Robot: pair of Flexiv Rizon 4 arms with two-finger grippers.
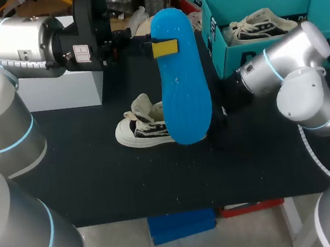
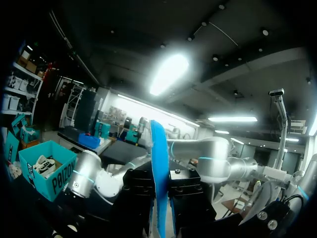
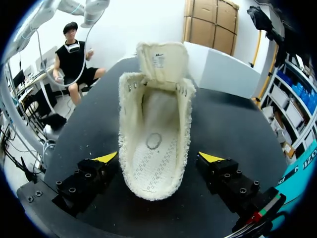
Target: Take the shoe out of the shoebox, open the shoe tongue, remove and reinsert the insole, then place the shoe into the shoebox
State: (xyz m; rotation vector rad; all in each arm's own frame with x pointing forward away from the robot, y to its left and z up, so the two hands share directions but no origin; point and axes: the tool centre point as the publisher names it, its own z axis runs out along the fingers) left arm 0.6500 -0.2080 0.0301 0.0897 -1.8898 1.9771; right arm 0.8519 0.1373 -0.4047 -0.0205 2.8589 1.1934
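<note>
A large blue insole (image 1: 181, 80) hangs upright above the table, and my left gripper (image 1: 165, 48) is shut on its upper part. In the left wrist view the insole (image 2: 158, 173) shows edge-on between the black fingers. Below it a white shoe (image 1: 143, 127) lies on the black table (image 1: 100, 177). In the right wrist view the shoe (image 3: 156, 124) gapes with its tongue folded back and its inside bare. My right gripper (image 3: 158, 157) is open, its yellow tips on either side of the heel. The insole hides that gripper in the head view.
The teal shoebox (image 1: 259, 7) stands at the back right with a second white shoe (image 1: 261, 25) inside. A white box (image 1: 61, 90) sits at the back left under my left arm. My right arm (image 1: 277, 64) reaches in front of the shoebox.
</note>
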